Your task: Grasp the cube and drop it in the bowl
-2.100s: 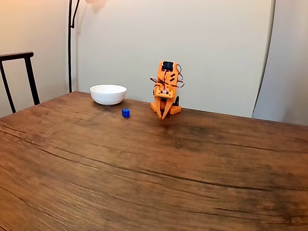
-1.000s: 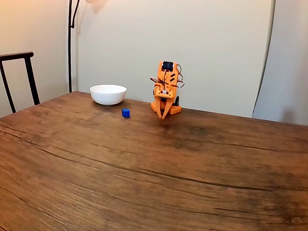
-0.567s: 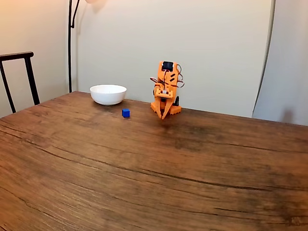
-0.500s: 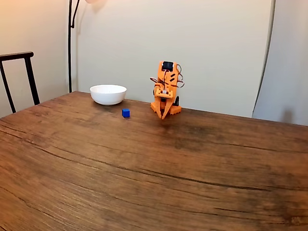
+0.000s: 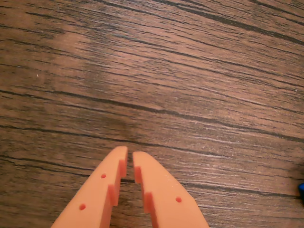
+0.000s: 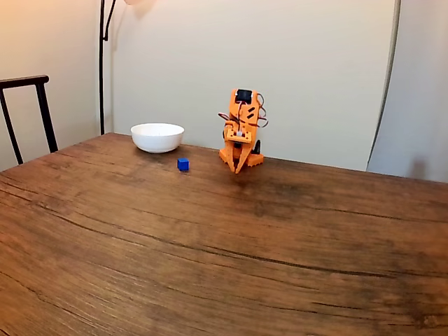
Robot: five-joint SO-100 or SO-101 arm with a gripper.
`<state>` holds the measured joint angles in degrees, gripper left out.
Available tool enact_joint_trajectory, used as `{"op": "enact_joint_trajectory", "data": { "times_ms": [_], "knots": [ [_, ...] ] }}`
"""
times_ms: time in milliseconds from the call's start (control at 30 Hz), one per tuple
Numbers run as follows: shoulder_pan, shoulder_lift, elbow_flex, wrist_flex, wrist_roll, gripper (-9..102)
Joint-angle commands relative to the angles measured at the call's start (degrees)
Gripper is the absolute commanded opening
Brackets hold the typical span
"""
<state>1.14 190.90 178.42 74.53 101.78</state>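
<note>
The tiny blue cube [image 6: 183, 164] rests on the wooden table [image 6: 210, 238], a little in front of and to the right of the white bowl [image 6: 157, 137] in the fixed view. The orange arm sits folded at the table's far edge, its gripper [image 6: 238, 168] pointing down close to the tabletop, to the right of the cube and apart from it. In the wrist view the gripper [image 5: 129, 159] has its two orange fingers [image 5: 156, 190] almost together with nothing between them. A sliver of the cube [image 5: 302, 190] peeks in at that view's right edge.
A dark chair back [image 6: 28, 105] stands off the table's left side and a black lamp pole [image 6: 102, 63] rises behind the bowl. A pale wall and a curtain [image 6: 416, 91] close off the back. Wide bare wood lies in front of the arm.
</note>
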Motion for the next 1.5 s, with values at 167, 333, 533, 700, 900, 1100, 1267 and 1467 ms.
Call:
{"op": "enact_joint_trajectory", "data": {
  "times_ms": [167, 333, 533, 700, 900, 1100, 1267, 1467],
  "knots": [
    [-0.4, -0.7, -0.2, 3.6, 0.3, 0],
    [-0.4, -0.7, -0.2, 3.6, 0.3, 0],
    [-0.4, -0.7, -0.2, 3.6, 0.3, 0],
    [-0.4, -0.7, -0.2, 3.6, 0.3, 0],
    [-0.4, -0.7, -0.2, 3.6, 0.3, 0],
    [0.5, -0.5, -0.2, 2.3, 0.3, 0],
    [1.7, -0.5, -0.2, 0.8, -0.4, 0],
    [8.4, -0.5, -0.2, -1.6, -0.5, 0]
  ]
}}
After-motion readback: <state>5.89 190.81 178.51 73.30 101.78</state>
